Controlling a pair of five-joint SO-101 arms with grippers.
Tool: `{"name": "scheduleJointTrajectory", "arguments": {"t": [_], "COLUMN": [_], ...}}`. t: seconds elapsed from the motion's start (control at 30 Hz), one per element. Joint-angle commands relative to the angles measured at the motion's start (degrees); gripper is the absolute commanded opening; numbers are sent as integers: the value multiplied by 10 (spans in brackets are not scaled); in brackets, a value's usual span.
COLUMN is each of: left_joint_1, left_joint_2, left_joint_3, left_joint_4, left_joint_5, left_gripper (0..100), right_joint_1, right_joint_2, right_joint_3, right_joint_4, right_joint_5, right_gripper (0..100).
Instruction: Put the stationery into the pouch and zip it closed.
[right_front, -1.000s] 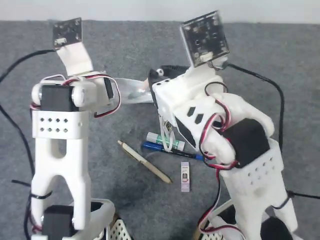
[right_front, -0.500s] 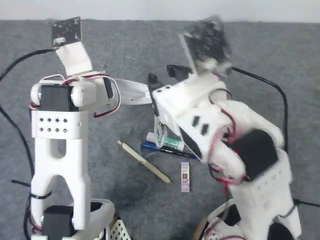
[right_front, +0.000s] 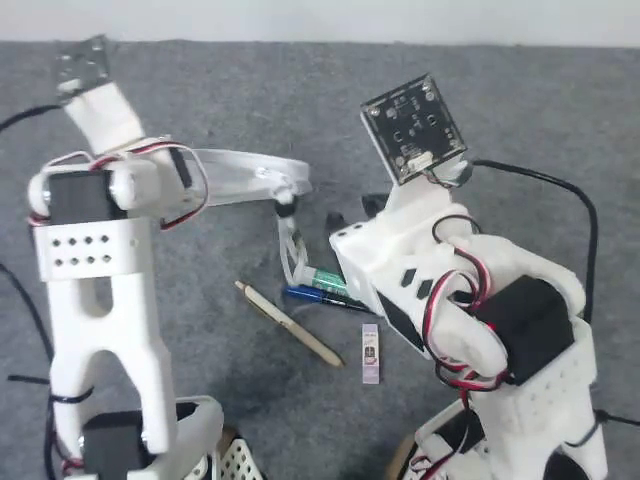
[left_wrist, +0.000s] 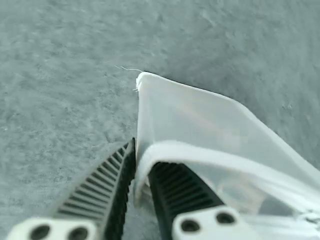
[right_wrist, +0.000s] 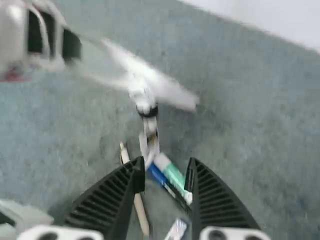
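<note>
Four pieces of stationery lie loose on the grey tabletop (right_front: 200, 340): a glue stick (right_front: 322, 278), a blue pen (right_front: 300, 294), a beige pen (right_front: 290, 323) and a small lilac packet (right_front: 371, 352). My left hand (left_wrist: 142, 161) is clamped tight on one edge of the translucent pouch (right_front: 240, 178), holding it raised above them, I judge to present its mouth. My right hand (right_wrist: 165, 172) is moving high above the table, still short of the glue stick, jaws spread and empty, seemingly lined up for a first pick.

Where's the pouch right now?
In the high view, the pouch is left of centre, pinched in the left hand, close to the blue pen.
</note>
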Motion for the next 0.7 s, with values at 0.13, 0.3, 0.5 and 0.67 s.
{"name": "scheduleJointTrajectory", "arguments": {"t": [0.13,0.3,0.5,0.67], "left_joint_1": [-82,-113,-123,-126], "left_joint_2": [-33,-33,-33,-33], "left_joint_3": [-33,-36,-36,-34], "left_joint_4": [-14,-15,-17,-17], "left_joint_5": [15,16,16,33], "left_gripper": [11,11,11,11], "right_joint_1": [-4,-4,-10,-56], "right_joint_2": [-17,-17,-17,-16], "right_joint_3": [182,308,409,476], "right_joint_4": [-87,-213,-318,-399], "right_joint_5": [6,24,69,73], "right_gripper": [125,125,124,124]}}
